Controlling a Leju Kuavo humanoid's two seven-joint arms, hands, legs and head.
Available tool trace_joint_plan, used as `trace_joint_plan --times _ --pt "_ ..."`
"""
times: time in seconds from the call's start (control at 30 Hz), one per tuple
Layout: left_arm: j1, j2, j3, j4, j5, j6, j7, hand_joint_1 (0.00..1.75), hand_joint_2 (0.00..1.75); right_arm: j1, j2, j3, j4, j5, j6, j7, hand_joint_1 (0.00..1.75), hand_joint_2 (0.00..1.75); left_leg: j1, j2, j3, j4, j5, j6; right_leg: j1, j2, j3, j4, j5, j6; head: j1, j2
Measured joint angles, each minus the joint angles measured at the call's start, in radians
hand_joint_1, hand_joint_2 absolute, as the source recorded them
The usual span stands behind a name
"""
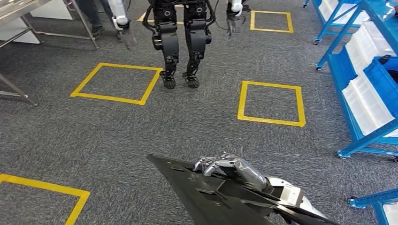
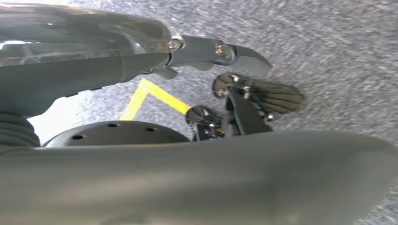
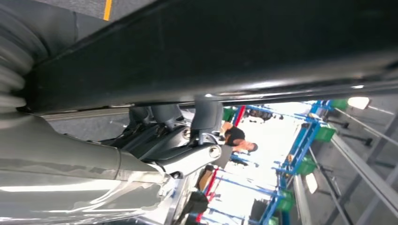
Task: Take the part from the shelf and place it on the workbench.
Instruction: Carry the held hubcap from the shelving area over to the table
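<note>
From the head view, the right hand [image 1: 228,168] lies over the upper edge of a large black part [image 1: 220,199], its fingers curled down onto the panel and gripping it. The part is carried low in front of the robot, above the grey carpet [image 1: 141,136]. Beyond the part, a yellow floor square [image 1: 271,103] lies well apart on the carpet, and farther off another humanoid robot [image 1: 180,42] stands between two more squares. A blue shelf [image 1: 361,84] with white bins stands to the right of that yellow square; the corner of a metal workbench [image 1: 28,18] shows far off to the left.

In the left wrist view, the left hand [image 2: 206,51] hangs over the carpet — a thick thumb and a darker finger extend with nothing between them, though whether the fingers are spread or curled cannot be told. A strip of yellow tape [image 2: 155,96] lies on the floor beyond it.

In the right wrist view, the part [image 3: 225,51] spans the picture as a dark slab, and the right hand's fingers [image 3: 206,117] hook around its edge — touching it. A person [image 3: 237,138] stands far beyond the part among blue racks.
</note>
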Motion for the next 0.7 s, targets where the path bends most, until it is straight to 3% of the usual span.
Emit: trace_joint_plan --times 0.07,0.13,0.2,0.27,0.3,0.33,0.37,0.43,0.5,0.57,0.63,0.7 --pt "0.001 0.000 0.003 0.000 0.000 0.000 -0.002 0.00 0.00 -0.012 0.002 0.001 0.000 -0.003 0.001 -0.005 1.75 1.75 -0.004 -0.018 0.000 -0.005 -0.001 0.014 -0.002 -0.015 0.009 -0.002 -0.008 0.011 0.000 0.000" --pt "0.003 0.001 0.006 0.000 0.000 -0.001 -0.007 0.00 0.00 -0.023 0.003 0.002 0.000 -0.007 0.002 -0.011 1.75 1.75 0.001 -0.039 0.007 -0.012 -0.001 0.027 -0.006 0.025 0.005 0.024 -0.032 0.018 0.000 0.000" --pt "-0.001 0.001 0.008 0.000 -0.001 -0.003 -0.012 0.00 0.00 -0.028 0.003 0.002 0.001 -0.011 0.003 -0.015 1.75 1.75 0.003 -0.063 0.012 -0.015 -0.002 0.037 -0.006 0.088 -0.046 0.131 -0.087 0.016 0.000 0.000" --pt "-0.005 0.001 0.011 0.000 -0.003 -0.003 -0.014 0.00 0.00 -0.028 0.002 0.002 0.003 -0.015 0.004 -0.018 1.75 1.75 0.002 -0.093 0.014 -0.014 -0.004 0.041 -0.004 0.110 -0.120 0.255 -0.124 0.014 0.000 0.000" --pt "-0.005 0.001 0.013 0.000 -0.003 -0.003 -0.014 0.00 0.00 -0.029 0.002 0.002 0.004 -0.017 0.005 -0.020 1.75 1.75 0.001 -0.108 0.016 -0.014 -0.005 0.042 -0.003 0.112 -0.142 0.278 -0.116 0.012 0.000 0.000" --pt "-0.004 0.001 0.015 0.000 -0.004 -0.003 -0.014 0.00 0.00 -0.030 0.002 0.002 0.004 -0.018 0.005 -0.021 1.75 1.75 0.001 -0.123 0.019 -0.014 -0.006 0.042 -0.003 0.115 -0.146 0.262 -0.086 0.011 0.000 0.000" --pt "-0.003 0.001 0.016 0.000 -0.003 -0.002 -0.014 0.00 0.00 -0.031 0.002 0.001 0.004 -0.019 0.006 -0.023 1.75 1.75 0.001 -0.139 0.024 -0.014 -0.008 0.042 -0.003 0.122 -0.133 0.211 -0.041 0.009 0.000 0.000" --pt "-0.003 0.002 0.018 0.000 -0.003 -0.002 -0.014 0.00 0.00 -0.036 0.001 0.000 0.005 -0.019 0.006 -0.025 1.75 1.75 0.002 -0.168 0.029 -0.012 -0.013 0.038 -0.005 0.165 -0.093 0.087 0.036 0.005 0.000 0.000" --pt "-0.004 0.002 0.020 0.000 -0.003 -0.002 -0.014 0.00 0.00 -0.044 0.001 -0.001 0.005 -0.020 0.008 -0.026 1.75 1.75 0.006 -0.193 0.023 -0.010 -0.013 0.028 -0.005 0.199 -0.072 0.026 0.052 0.004 0.000 0.000" --pt "0.000 0.002 0.021 0.000 -0.003 -0.002 -0.014 0.00 0.00 -0.053 0.001 -0.001 0.005 -0.020 0.009 -0.028 1.75 1.75 0.011 -0.215 0.017 -0.011 -0.011 0.015 -0.004 0.188 -0.066 0.014 0.047 0.000 0.000 0.000" --pt "0.003 0.004 0.022 0.000 -0.004 -0.002 -0.015 0.00 0.00 -0.062 0.003 -0.001 0.005 -0.021 0.010 -0.029 1.75 1.75 0.008 -0.187 0.009 0.006 -0.026 0.004 -0.008 0.161 -0.059 0.006 0.048 -0.009 -0.001 0.000" --pt "0.000 0.006 0.022 0.000 -0.005 -0.003 -0.017 0.00 0.00 -0.065 0.005 -0.001 0.003 -0.022 0.010 -0.030 1.75 1.75 0.009 -0.126 -0.032 0.089 -0.071 -0.007 -0.009 0.129 -0.050 0.001 0.045 -0.018 -0.003 0.000"
